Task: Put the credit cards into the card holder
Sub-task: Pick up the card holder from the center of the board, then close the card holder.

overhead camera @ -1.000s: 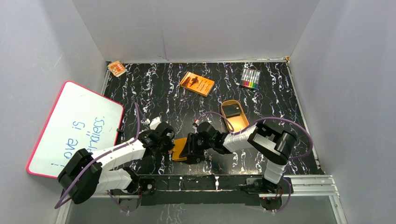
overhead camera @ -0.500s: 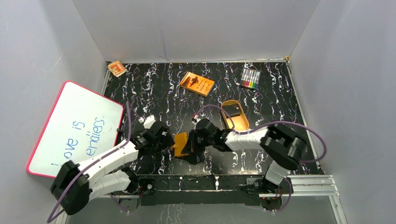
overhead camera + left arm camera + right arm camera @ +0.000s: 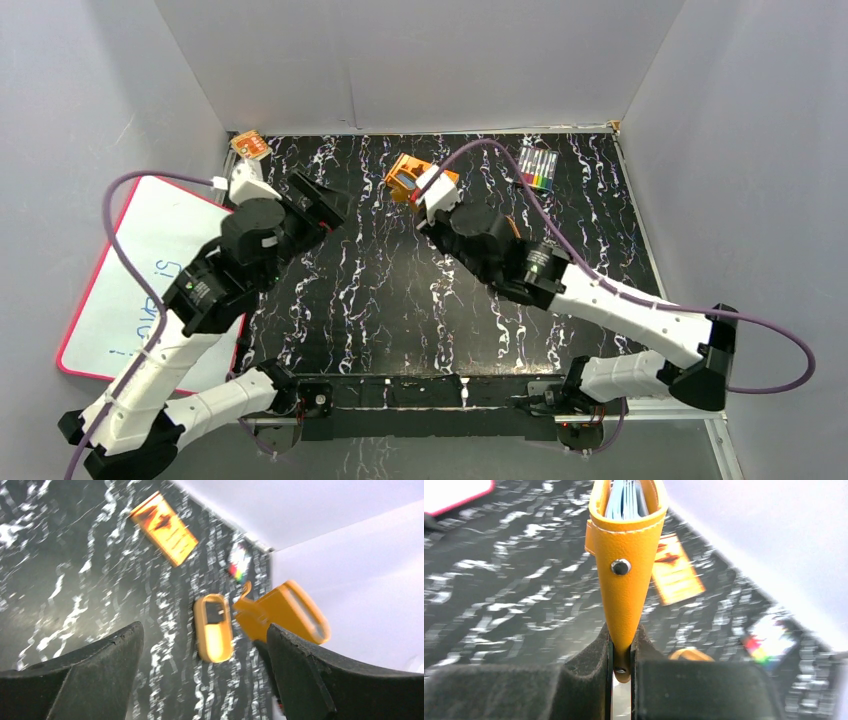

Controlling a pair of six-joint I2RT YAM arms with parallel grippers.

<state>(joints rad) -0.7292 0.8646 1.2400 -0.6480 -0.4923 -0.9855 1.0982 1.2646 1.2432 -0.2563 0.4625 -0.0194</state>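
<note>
While the overhead view shows the right hand (image 3: 418, 188) holding the wallet (image 3: 405, 178) aloft, the left hand (image 3: 318, 205) hangs wide open, empty. Its camera finds a black card (image 3: 216, 612) in the tray (image 3: 212, 650) on the surface (image 3: 75, 580). Right wrist: fingers (image 3: 589, 670) pinch the wallet's fold, pockets up. Next, probably, the left hand takes the wallet.

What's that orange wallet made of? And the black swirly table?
The card holder looks like smooth orange leather or imitation leather: pale stitching runs along its edge, and it has a shiny metal snap stud. The table has a black marble-look top with white veins, possibly a printed sheet. I cannot tell for sure.
</note>
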